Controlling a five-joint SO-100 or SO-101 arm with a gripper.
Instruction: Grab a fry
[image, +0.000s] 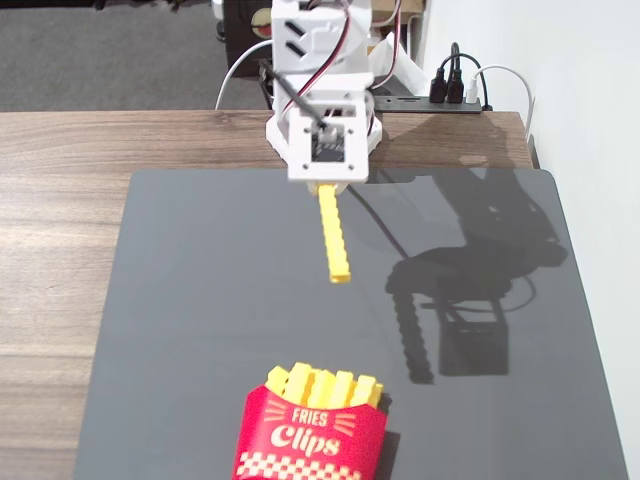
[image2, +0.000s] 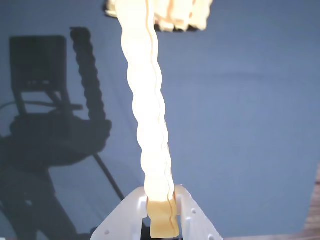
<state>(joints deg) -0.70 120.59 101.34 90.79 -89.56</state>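
A long yellow notched fry (image: 333, 237) hangs in the air above the dark mat, pointing toward the camera in the fixed view. My white gripper (image: 322, 183) is shut on its far end. In the wrist view the fry (image2: 147, 110) runs up from between the white fingers (image2: 120, 220), clamped at its base by my gripper (image2: 162, 212). The red "FRIES Clips" carton (image: 310, 436) lies at the mat's near edge with several yellow fries in it; their tips show at the top of the wrist view (image2: 180, 12).
A dark grey mat (image: 200, 300) covers the wooden table (image: 60, 200). The arm's base, cables and a black power strip (image: 455, 100) stand at the table's far edge. A white wall is on the right. The arm's shadow falls on the mat's right half.
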